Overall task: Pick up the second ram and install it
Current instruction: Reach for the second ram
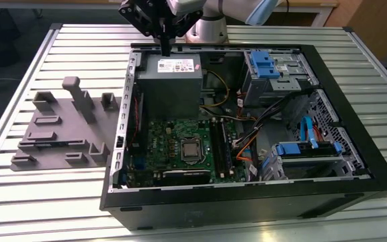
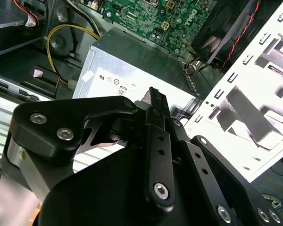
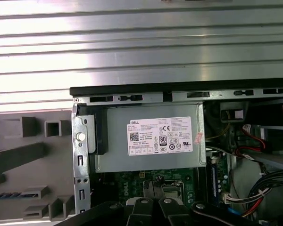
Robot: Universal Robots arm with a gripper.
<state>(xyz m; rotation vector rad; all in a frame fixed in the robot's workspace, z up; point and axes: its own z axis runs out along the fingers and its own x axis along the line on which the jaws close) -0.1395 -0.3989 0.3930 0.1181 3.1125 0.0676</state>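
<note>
Tool [image 1: 165, 49] fingers are pressing together with nothing pinched between them, and the tool is hanging just above the power supply [image 1: 169, 75], over that box's edge nearest the case [image 1: 247, 204] wall. What I am taking for the second ram [image 3: 7, 194] is showing in the first wrist view as a thin blue strip standing in a slot of the grey holder tray [image 1: 54, 132]. That tray is lying on the counter [image 1: 18, 201] outside the case, well apart from the power supply. The motherboard [image 1: 180, 146] is lying just beside the power supply, and I cannot tell whether its long memory slots [image 1: 221, 148] are carrying a stick. As I am judging it, the pick-up is not yet done and the whole install is waiting.
</note>
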